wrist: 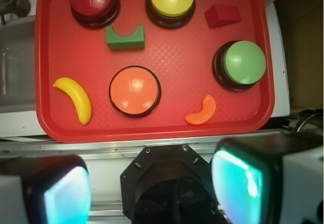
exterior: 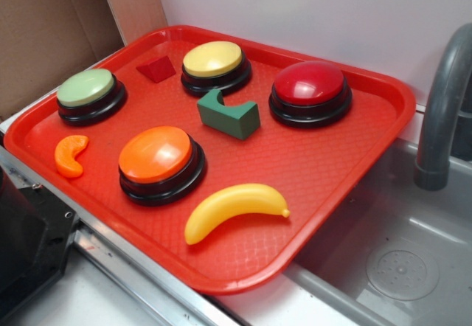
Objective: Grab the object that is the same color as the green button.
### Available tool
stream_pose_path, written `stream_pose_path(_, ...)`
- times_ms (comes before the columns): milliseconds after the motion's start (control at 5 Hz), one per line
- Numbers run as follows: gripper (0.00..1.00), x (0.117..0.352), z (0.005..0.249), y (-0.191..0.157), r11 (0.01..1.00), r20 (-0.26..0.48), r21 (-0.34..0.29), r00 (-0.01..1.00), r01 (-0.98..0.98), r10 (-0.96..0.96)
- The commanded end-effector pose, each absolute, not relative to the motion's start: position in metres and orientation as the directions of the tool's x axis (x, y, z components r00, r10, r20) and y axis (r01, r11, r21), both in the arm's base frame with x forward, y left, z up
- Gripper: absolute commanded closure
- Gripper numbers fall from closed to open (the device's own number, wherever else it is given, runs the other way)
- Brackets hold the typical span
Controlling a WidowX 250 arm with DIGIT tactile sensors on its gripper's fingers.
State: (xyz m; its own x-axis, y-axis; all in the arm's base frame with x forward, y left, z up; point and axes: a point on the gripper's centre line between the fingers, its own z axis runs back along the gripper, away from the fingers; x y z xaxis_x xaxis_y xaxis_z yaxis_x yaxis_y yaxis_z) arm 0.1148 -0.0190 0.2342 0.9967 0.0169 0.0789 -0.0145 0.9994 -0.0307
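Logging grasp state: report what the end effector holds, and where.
Nothing. The end effector is open, back from the red plastic tray; the dark green notched block lies untouched.

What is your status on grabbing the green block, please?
Pincer open, empty, back off the tray. Green block untouched between yellow button and orange button. Nothing blocking.

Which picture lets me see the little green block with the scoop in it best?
The exterior view is best: the green block looks big and close there, with its sides and curved notch showing, between the yellow button and red button. The wrist view shows the block from above, smaller, notch still visible.
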Motion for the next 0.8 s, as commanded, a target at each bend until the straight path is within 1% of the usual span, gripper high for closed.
stream_pose_path(0, 0.00, 0.115, 0.234, -0.019, 0.999, 0.079, -0.031, 0.997, -0.015, 0.017)
stream_pose_path(200, 0.00, 0.157, 0.228, -0.016, 0.971, 0.244, -0.032, 0.944, 0.238, -0.224)
stream_pose_path(400, 0.00, 0.201, 0.212, -0.024, 0.882, 0.357, 0.013, 0.822, 0.471, -0.444)
stream_pose_path(600, 0.00, 0.232, 0.192, -0.032, 0.736, 0.323, 0.045, 0.688, 0.675, -0.651)
